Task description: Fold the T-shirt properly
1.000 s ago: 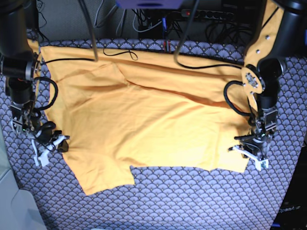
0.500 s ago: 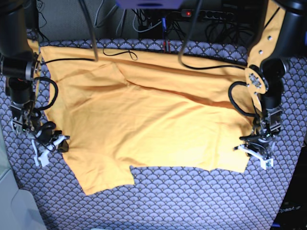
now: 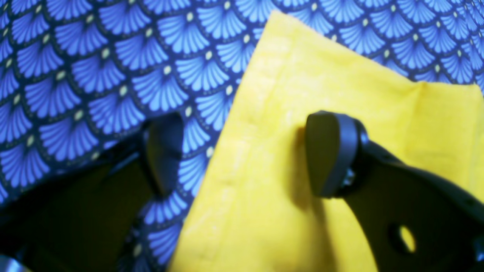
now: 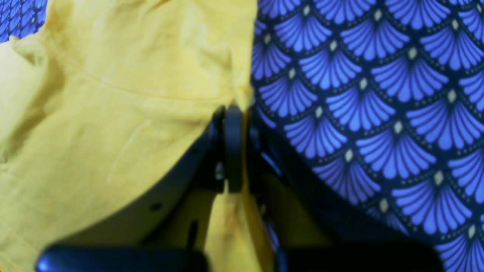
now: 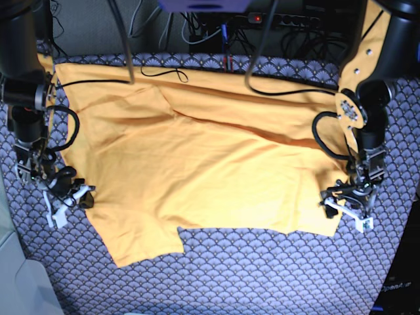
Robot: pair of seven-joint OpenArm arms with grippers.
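Observation:
The orange-yellow T-shirt (image 5: 197,164) lies spread out flat on the patterned cloth, a sleeve pointing to the front left. At its right front corner my left gripper (image 5: 344,209) stands open. In the left wrist view the left gripper (image 3: 245,155) straddles the shirt's hem (image 3: 321,75), one finger over the cloth, the other over the fabric. At the shirt's left edge my right gripper (image 5: 69,195) is shut. Its closed fingers (image 4: 232,151) pinch the T-shirt (image 4: 113,113) edge in the right wrist view.
The blue-grey scallop-patterned cloth (image 5: 262,275) covers the whole table. Black cables (image 5: 164,71) lie across the shirt's far edge, and more hang from above. A power strip (image 5: 289,20) sits behind the table.
My left gripper has opened and let go of the shirt's right front corner, which now lies flat. The right arm has not moved.

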